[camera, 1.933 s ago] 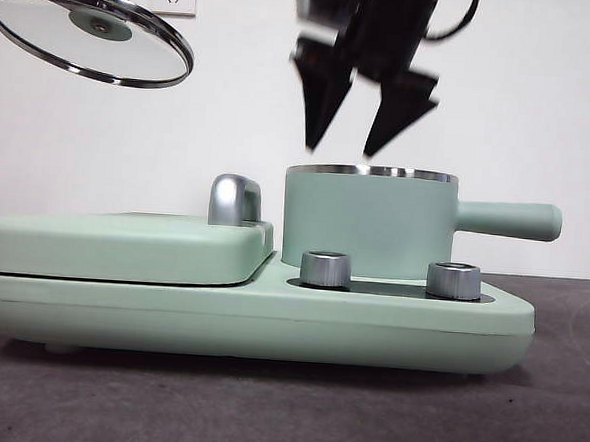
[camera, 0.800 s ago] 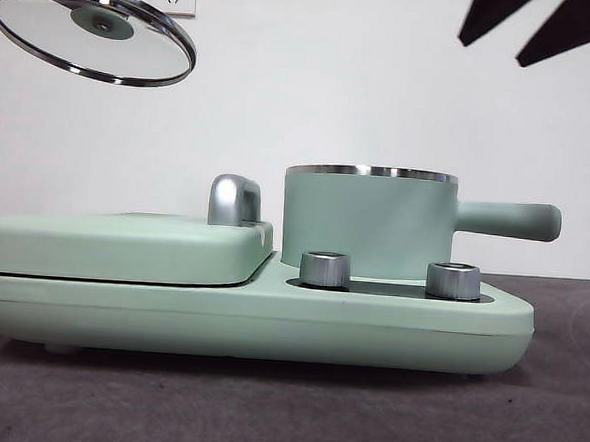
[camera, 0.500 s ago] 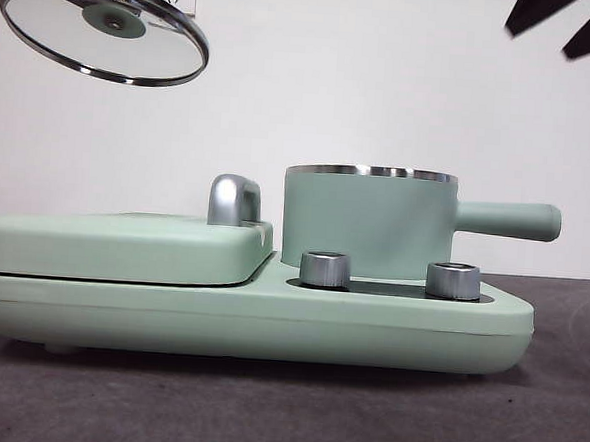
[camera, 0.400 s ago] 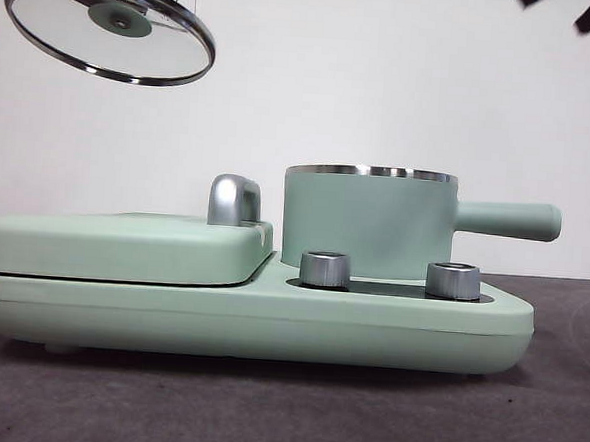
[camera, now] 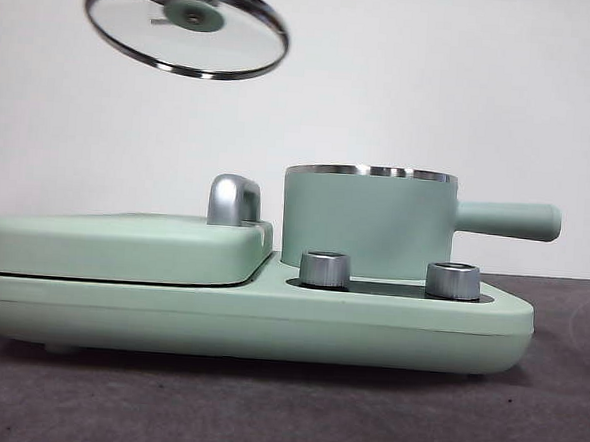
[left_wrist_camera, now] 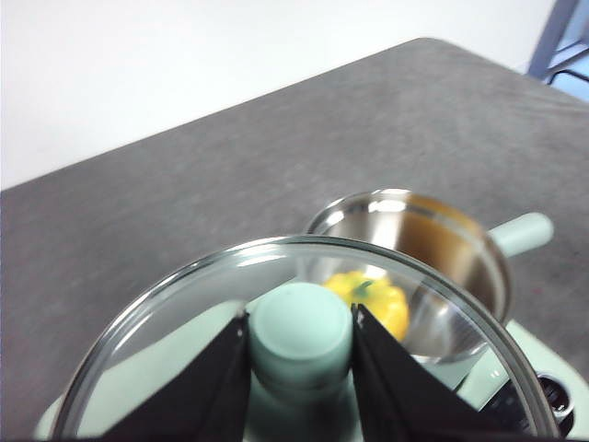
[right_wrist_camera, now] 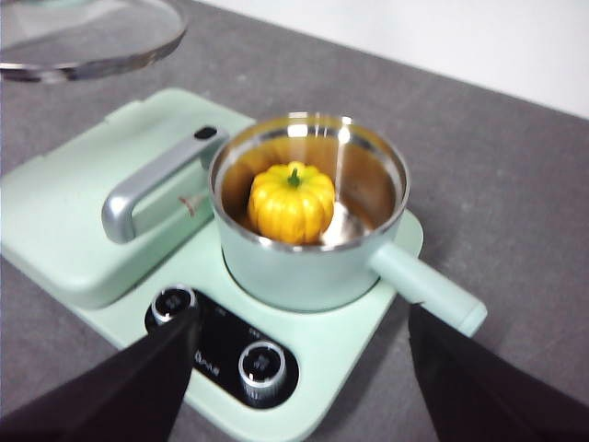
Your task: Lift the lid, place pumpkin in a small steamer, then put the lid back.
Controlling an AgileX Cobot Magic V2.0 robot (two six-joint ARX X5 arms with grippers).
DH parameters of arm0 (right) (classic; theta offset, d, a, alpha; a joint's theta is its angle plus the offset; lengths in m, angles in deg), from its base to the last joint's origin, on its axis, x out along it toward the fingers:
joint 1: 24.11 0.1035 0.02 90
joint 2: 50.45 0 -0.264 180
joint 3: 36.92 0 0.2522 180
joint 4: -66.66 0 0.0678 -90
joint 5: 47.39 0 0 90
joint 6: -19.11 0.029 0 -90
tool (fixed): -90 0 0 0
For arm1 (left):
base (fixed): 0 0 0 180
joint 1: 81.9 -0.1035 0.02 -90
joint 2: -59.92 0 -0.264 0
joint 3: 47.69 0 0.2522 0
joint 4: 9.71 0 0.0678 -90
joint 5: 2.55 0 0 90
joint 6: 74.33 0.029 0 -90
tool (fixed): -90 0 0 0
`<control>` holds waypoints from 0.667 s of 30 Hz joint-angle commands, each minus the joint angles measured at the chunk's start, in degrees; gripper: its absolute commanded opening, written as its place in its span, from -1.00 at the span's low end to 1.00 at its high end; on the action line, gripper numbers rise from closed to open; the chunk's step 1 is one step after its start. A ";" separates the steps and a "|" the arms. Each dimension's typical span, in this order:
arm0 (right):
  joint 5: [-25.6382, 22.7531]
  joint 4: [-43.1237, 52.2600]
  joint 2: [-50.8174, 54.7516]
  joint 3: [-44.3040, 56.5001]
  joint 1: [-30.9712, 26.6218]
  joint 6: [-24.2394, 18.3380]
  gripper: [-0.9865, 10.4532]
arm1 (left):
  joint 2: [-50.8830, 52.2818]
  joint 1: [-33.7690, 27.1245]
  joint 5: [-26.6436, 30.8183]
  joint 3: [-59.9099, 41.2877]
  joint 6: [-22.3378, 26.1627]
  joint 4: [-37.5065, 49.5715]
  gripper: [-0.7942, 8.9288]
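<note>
The pumpkin (right_wrist_camera: 290, 202) already sits inside the small steamer (camera: 370, 221), upright with its green stem showing, so what remains is putting the lid (camera: 187, 26) back. The left tool (left_wrist_camera: 301, 364) is clamped on the lid's mint-green knob, one jaw on each side, and holds the lid high in the air, tilted, to the left of the steamer and above the flat green cover (camera: 123, 243) with its silver handle (camera: 233, 199). The right tool (right_wrist_camera: 304, 368) hangs above the near side of the appliance base (right_wrist_camera: 331, 350), jaws spread wide and holding nothing; in the front view it is out of sight.

The main risk, as I judge it, is the lid's tilt: if it comes down like this, one side of the steel rim may strike the steamer's rim first and the lid may sit crooked or slip off the knob grip. A descent too far left could catch the silver handle. The pumpkin's stem is below the steamer's rim, so it should not touch the glass.
</note>
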 commanded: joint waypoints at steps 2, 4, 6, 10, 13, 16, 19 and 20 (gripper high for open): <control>0.00 -0.63 -0.26 -0.13 0.39 0.66 -0.22 | -3.04 2.71 -0.13 0.96 -0.20 5.38 -0.82; 0.09 -0.66 -0.26 -0.13 0.39 0.68 -0.22 | -4.55 3.69 -0.13 0.98 -0.20 7.45 -0.82; 0.09 -0.66 -0.26 -0.13 0.39 0.70 -0.22 | -6.40 4.76 -0.13 0.98 -0.20 10.21 -0.82; 0.11 -0.68 -0.26 -0.13 0.39 0.83 -0.22 | -9.86 6.51 -0.11 1.01 -0.20 15.85 -0.82; 0.09 -0.68 -0.26 -0.13 0.39 1.14 -0.22 | -12.41 7.43 -0.11 1.05 -0.20 19.69 -0.82; 0.07 -0.68 -0.26 -0.13 0.39 1.14 -0.22 | -14.80 8.17 -0.11 1.11 -0.20 23.56 -0.82; 0.07 -0.72 -0.28 -0.13 0.39 1.20 -0.22 | -17.07 8.83 -0.11 1.29 -0.17 27.04 -0.82; 0.07 -0.74 -0.28 -0.13 0.39 1.49 -0.22 | -18.01 9.07 -0.11 1.60 -0.17 27.76 -0.82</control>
